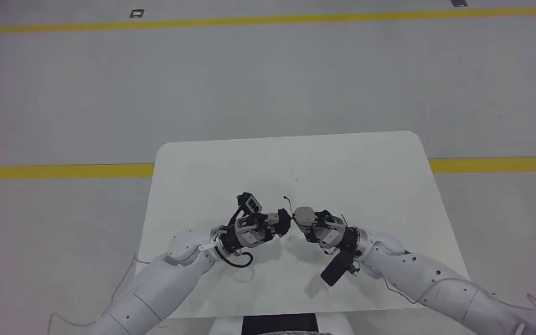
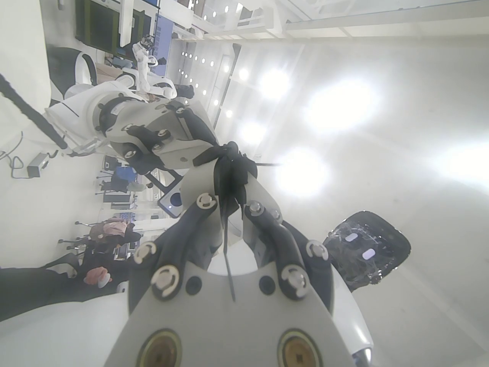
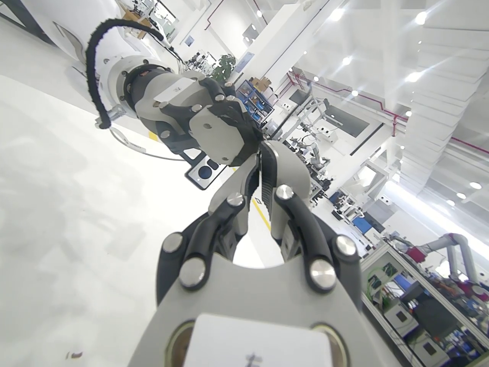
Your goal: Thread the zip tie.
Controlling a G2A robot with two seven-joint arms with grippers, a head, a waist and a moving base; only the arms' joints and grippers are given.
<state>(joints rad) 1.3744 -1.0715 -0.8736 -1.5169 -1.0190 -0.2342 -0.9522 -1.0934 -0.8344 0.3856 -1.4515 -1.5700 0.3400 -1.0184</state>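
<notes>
Left claw [image 2: 233, 171] pinches the thin black plastic zip tie [image 2: 229, 269]; right claw [image 3: 260, 162] nips its other end, tips meeting mid-frame. Threading seems to be in hand, and the next move needs fine alignment.

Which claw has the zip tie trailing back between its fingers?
The left claw: the zip tie runs back toward its wrist; the right claw pinches at its tips.
</notes>
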